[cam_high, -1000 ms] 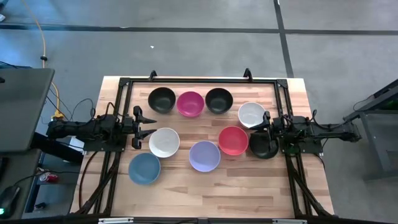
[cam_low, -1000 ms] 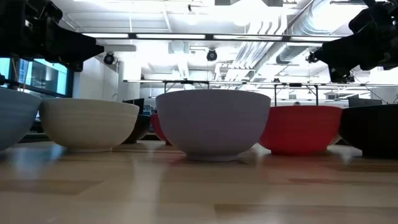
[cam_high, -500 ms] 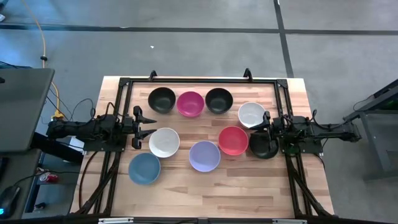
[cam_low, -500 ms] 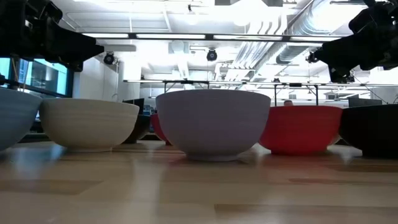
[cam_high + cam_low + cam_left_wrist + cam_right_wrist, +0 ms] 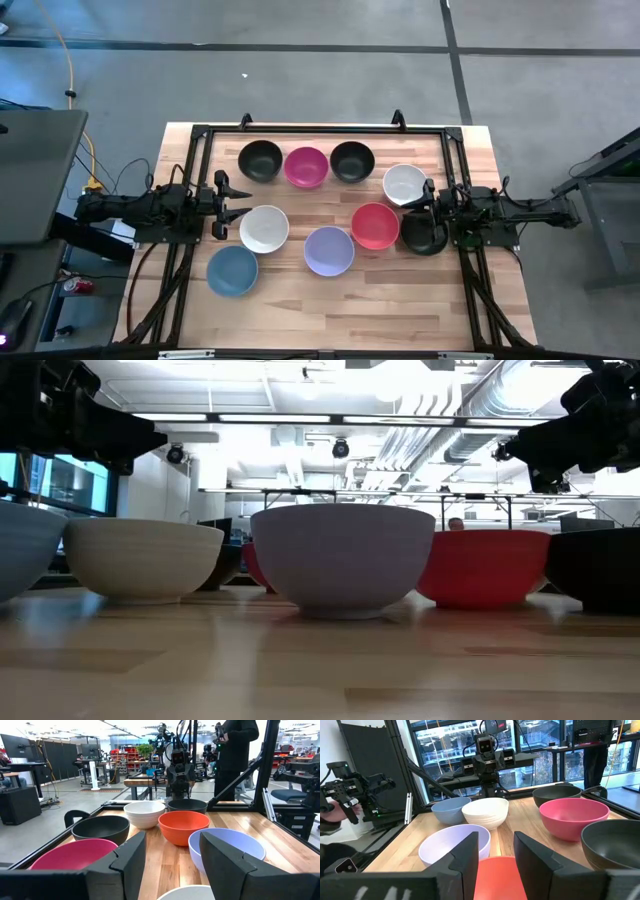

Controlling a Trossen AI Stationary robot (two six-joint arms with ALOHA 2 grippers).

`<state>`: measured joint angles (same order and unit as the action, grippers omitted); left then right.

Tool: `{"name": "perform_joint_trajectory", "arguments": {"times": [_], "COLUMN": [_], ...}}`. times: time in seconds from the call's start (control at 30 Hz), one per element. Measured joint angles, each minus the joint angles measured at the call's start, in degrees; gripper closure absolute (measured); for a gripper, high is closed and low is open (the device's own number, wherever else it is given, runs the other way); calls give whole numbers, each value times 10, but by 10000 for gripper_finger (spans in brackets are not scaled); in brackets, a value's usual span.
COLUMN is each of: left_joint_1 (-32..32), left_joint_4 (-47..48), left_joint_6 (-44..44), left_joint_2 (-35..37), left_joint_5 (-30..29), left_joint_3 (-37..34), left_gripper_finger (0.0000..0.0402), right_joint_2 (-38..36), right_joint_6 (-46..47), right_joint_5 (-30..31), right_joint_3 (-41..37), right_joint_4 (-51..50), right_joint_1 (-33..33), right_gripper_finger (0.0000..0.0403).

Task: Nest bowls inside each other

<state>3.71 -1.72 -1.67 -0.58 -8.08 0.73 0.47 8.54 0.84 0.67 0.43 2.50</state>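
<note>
Nine bowls stand upright on their bases on the wooden table. Along the far side sit a black bowl (image 5: 260,160), a magenta bowl (image 5: 306,167) and a second black bowl (image 5: 352,161). A white bowl (image 5: 405,184), a red bowl (image 5: 375,226) and a third black bowl (image 5: 423,233) sit toward the right. The lavender bowl (image 5: 329,250), another white bowl (image 5: 264,229) and the blue bowl (image 5: 232,270) sit nearer. My left gripper (image 5: 238,204) hovers open just left of that white bowl. My right gripper (image 5: 416,204) hovers open between the right white bowl and the third black bowl.
A black metal frame (image 5: 320,129) runs along the table's far edge and both sides. Bare wood (image 5: 340,305) lies along the near edge. A person (image 5: 237,750) stands beyond the right side, and a person's hand (image 5: 340,812) holds a device beyond the near side.
</note>
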Motion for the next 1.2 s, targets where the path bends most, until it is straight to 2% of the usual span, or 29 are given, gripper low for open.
{"name": "perform_joint_trajectory", "arguments": {"times": [0.27,0.57,0.9,1.07,1.2], "left_joint_1": [0,0,0,0,0], "left_joint_4": [-22,-25,-25,-25,-25], "left_joint_6": [-33,106,177,180,180], "left_joint_2": [0,0,0,0,0], "left_joint_5": [-4,33,29,29,12], "left_joint_3": [0,0,0,0,0], "left_gripper_finger": [229,229,229,229,229], "right_joint_2": [0,0,0,0,0], "right_joint_6": [0,0,23,114,118], "right_joint_5": [0,0,2,3,8], "right_joint_3": [0,0,0,0,0], "right_joint_4": [0,3,16,26,72], "right_joint_1": [0,0,0,0,0], "right_gripper_finger": [289,289,289,289,289]}}
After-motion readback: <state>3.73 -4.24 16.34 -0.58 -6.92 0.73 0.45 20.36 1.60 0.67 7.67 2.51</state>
